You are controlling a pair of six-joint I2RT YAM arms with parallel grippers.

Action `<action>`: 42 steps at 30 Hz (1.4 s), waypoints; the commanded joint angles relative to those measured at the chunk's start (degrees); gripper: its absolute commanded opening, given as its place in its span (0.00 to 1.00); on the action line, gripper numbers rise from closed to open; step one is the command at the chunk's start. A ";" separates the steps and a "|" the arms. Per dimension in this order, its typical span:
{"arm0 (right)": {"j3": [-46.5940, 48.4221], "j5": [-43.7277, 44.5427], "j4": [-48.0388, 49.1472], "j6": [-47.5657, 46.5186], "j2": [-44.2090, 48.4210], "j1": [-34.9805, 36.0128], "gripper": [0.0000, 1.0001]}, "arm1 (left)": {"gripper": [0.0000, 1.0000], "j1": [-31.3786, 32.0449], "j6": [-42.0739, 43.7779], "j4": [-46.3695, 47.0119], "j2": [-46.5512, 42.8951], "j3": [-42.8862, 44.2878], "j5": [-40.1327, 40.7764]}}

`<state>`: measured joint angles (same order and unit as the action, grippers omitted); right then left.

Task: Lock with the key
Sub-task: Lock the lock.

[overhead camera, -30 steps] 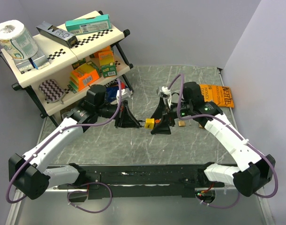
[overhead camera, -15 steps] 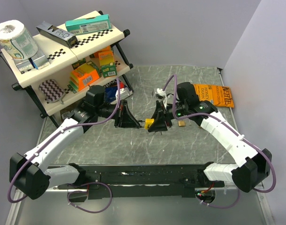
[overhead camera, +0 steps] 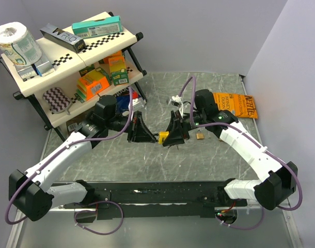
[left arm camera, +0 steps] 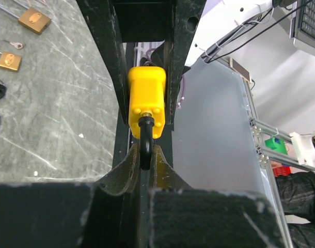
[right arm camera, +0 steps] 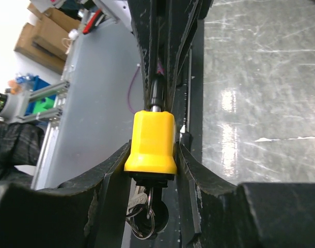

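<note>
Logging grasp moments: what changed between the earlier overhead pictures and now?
The right gripper slid left and closed on the body of the yellow padlock; a second ago its jaws stood open beside it. The left gripper kept pinching the shackle, and the brass padlock on the table stayed put.

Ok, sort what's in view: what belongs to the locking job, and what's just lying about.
For the job: yellow padlock, keys hanging from it.
Lying about: brass padlock, orange packet, shelf of boxes, toilet roll.
</note>
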<state>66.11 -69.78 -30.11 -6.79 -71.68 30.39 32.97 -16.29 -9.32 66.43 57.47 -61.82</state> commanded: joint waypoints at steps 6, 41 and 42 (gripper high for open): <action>3.15 -2.56 6.46 0.11 -1.09 3.27 0.00 | 0.01 7.45 -6.28 12.57 1.68 0.01 2.58; 0.96 0.96 -8.40 -12.20 2.77 -8.86 0.71 | 0.01 -5.90 5.84 -2.55 -1.92 -0.34 -4.88; 0.78 1.22 -6.74 -11.07 2.86 -8.60 0.69 | 0.01 -5.90 5.49 -1.85 -1.66 -0.43 -5.41</action>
<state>66.39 -68.45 -39.13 -17.08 -70.74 21.54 27.14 -11.66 -14.90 66.11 55.44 -62.11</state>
